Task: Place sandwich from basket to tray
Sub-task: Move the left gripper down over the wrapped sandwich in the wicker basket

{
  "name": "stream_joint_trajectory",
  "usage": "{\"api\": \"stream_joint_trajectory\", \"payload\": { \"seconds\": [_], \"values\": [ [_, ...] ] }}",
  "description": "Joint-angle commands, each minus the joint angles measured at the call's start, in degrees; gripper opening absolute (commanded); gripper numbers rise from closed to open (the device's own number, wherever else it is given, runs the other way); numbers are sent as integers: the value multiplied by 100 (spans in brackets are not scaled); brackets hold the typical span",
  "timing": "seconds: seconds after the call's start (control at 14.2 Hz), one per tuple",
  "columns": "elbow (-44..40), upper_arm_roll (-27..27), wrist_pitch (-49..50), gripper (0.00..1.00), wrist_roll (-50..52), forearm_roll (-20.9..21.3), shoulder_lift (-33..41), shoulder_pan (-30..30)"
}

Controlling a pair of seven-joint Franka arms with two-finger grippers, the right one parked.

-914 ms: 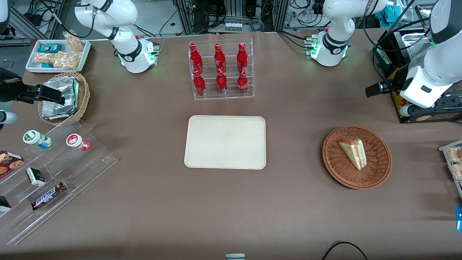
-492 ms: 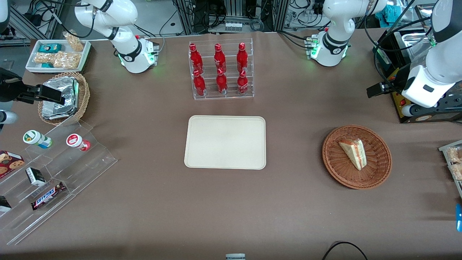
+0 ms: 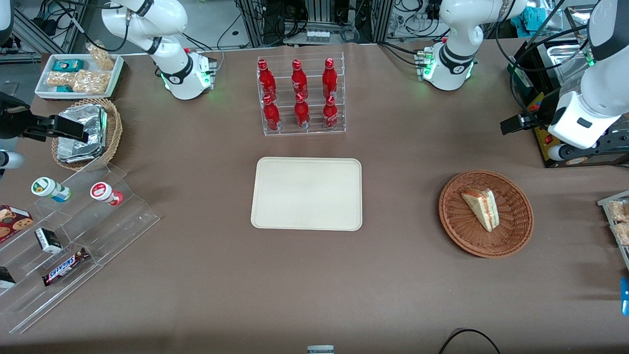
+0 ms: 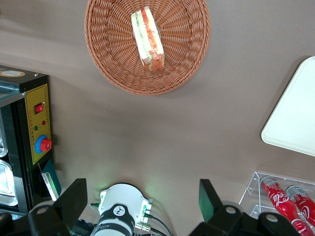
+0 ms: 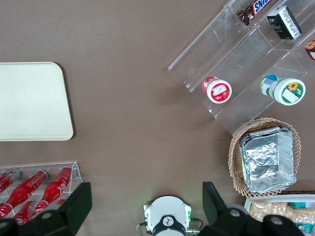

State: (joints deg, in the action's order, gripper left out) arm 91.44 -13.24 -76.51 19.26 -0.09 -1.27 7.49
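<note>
The sandwich, a white wedge with red and green filling, lies in the reddish-brown wicker basket toward the working arm's end of the table. From the left wrist the sandwich shows in the basket. The cream tray lies bare at the table's middle, and its corner shows from the wrist. My gripper hangs above the table, farther from the front camera than the basket. It is open, with nothing between its fingers.
A clear rack of red bottles stands just past the tray. A black control box sits beside the gripper. At the parked arm's end are clear steps with snacks, a paler basket of foil packets and a white snack tray.
The working arm's wrist has drifted slightly toward its own end of the table. Sandwich, basket and tray have not moved.
</note>
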Motion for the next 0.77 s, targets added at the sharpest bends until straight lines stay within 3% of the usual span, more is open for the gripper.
{"api": "stream_joint_trajectory", "payload": {
  "seconds": [0.0,0.35,0.7],
  "values": [
    [-4,-3,127,100,235,70,-66,34],
    [442,-3,103,100,579,79,-207,60],
    [2665,6,-2513,100,561,245,163,166]
  ]
}}
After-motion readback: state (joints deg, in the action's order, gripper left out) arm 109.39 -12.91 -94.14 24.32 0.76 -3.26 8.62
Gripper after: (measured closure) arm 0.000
